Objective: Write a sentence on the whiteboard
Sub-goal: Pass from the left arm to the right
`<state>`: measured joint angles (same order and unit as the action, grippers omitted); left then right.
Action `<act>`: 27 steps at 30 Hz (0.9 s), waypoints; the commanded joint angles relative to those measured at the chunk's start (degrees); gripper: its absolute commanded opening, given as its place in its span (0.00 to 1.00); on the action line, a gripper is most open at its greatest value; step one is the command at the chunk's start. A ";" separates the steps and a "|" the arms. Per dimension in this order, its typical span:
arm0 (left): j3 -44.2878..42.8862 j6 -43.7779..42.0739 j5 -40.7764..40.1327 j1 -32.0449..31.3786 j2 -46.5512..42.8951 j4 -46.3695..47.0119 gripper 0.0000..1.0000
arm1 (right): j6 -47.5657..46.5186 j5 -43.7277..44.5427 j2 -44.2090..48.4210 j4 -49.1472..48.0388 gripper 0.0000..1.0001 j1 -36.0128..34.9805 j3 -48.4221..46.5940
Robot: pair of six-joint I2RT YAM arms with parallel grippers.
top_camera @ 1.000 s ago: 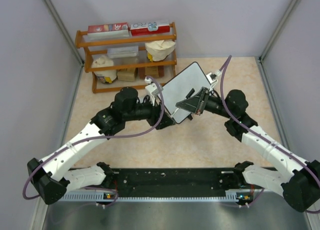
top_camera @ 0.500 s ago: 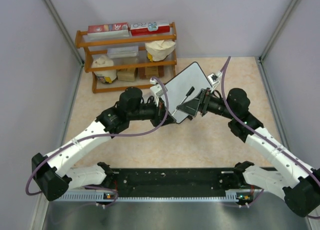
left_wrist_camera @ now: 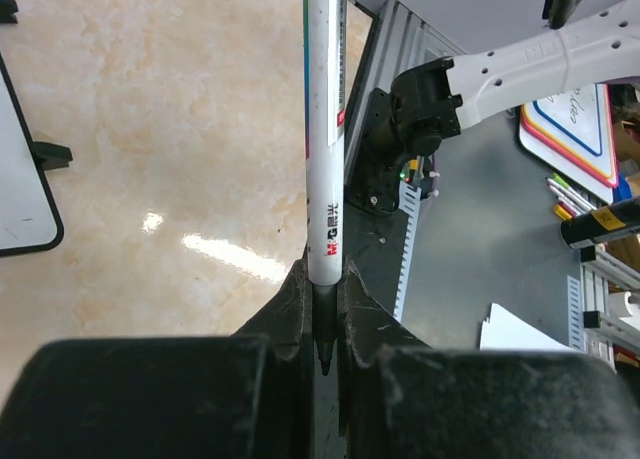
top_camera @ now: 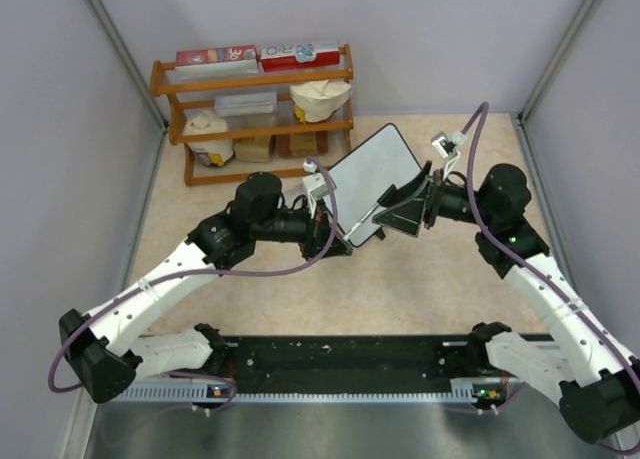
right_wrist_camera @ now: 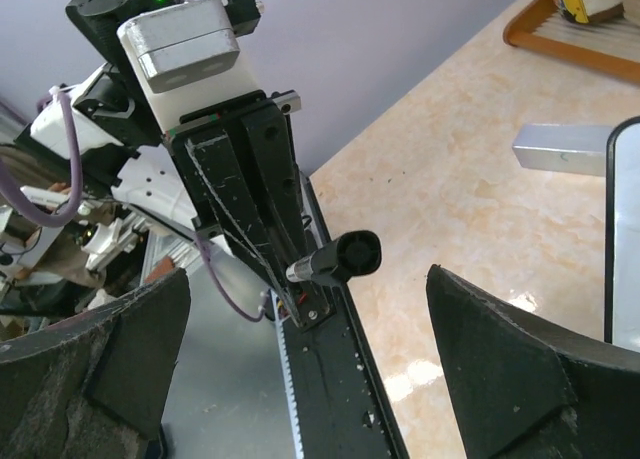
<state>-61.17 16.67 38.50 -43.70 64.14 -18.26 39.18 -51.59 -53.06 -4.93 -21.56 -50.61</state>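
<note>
The left claw (left_wrist_camera: pixel 322 341) grips the marker (left_wrist_camera: pixel 322 129), the right claw (right_wrist_camera: pixel 305 359) gapes empty, and the whiteboard (top_camera: pixel 368 177) shows no writing (so the whole sentence seems left)

The table (top_camera: pixel 420 279) looked like polished beige stone-pattern stuff, shiny enough to throw glare. The whiteboard (top_camera: pixel 365 174) was smooth white with a thin black frame. The marker (left_wrist_camera: pixel 323 129) had a slick, glossy white plastic barrel. The right gripper (right_wrist_camera: pixel 310 349) had matt black, grainy pads (right_wrist_camera: pixel 500 369). The rack (top_camera: pixel 255 79) was orange varnished wood.
</note>
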 commanded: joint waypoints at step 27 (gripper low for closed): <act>-5.19 -1.29 9.93 -1.65 0.37 3.76 0.00 | 6.09 -13.80 -6.36 -12.84 0.73 -4.28 -6.34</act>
<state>-64.18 15.07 47.77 -44.97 64.12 -17.52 47.57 -64.45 -59.70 -18.55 -24.12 -53.74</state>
